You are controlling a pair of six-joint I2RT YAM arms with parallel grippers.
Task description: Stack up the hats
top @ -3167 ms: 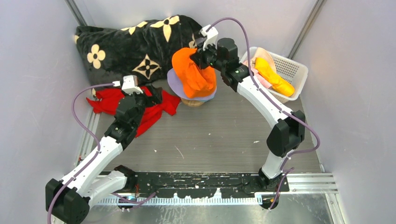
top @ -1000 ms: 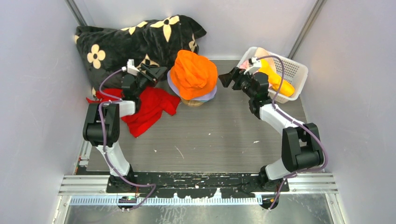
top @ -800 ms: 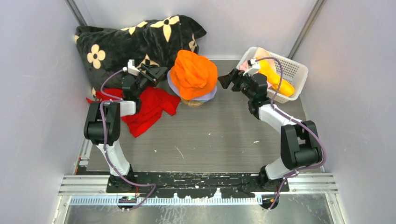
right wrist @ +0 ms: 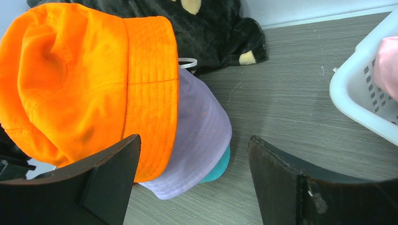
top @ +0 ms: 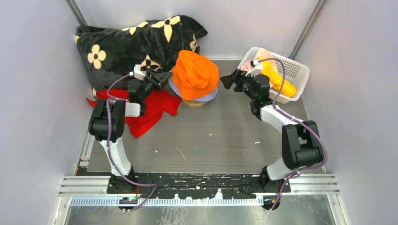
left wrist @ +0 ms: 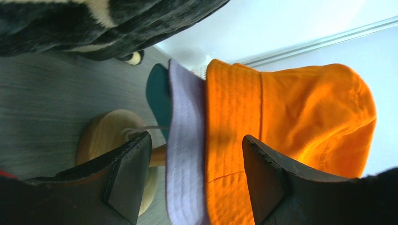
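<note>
Occlusion: teal hat mostly under lavender hat, orange hat | left end effector spread | right end effector spread

The top external camera hangs high above the orange hat and well back on its near side, tilted steeply down: the whole counter shows, the hat small in the upper middle. The left wrist camera is close on the hat's left, facing right and rolled sideways, so the crown points to the picture's right between the spread fingers of the left pincer. The right wrist camera is close on the hat's right, facing left and slightly down between the spread fingers of the right pincer. All three share the hat and the lavender hat beneath it; the wrist views meet it from opposite sides.
</note>
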